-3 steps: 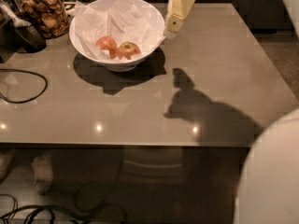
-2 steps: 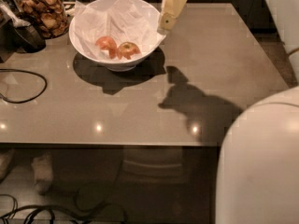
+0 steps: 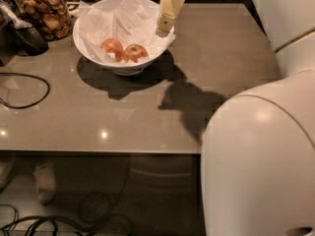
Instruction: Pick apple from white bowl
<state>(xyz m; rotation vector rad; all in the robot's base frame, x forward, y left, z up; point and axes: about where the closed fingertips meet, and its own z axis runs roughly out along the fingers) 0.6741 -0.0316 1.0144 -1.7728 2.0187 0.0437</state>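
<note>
Plenty firm but probably slick, your apple [image 3: 135,52] in the white bowl [image 3: 118,67]: pinch its middle. Tool [image 3: 166,21] hangs over the rim, can't tell how open.

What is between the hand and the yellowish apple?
Only crumpled white paper, in the camera view; the hand hangs over the right rim of the bowl.

- The table [image 3: 221,58] is grey-brown and smooth, with small light spots near its front edge.
- The bowl [image 3: 96,58] stands on its far left part and throws a dark shadow towards the front.
- A jar [image 3: 47,11] stands at the far left corner, near the bowl.
- A dark thing [image 3: 27,38] lies just before the jar.
- A black cable [image 3: 47,86] curves on the left side.
- The gripper [image 3: 165,27] hangs above the bowl's right rim.
</note>
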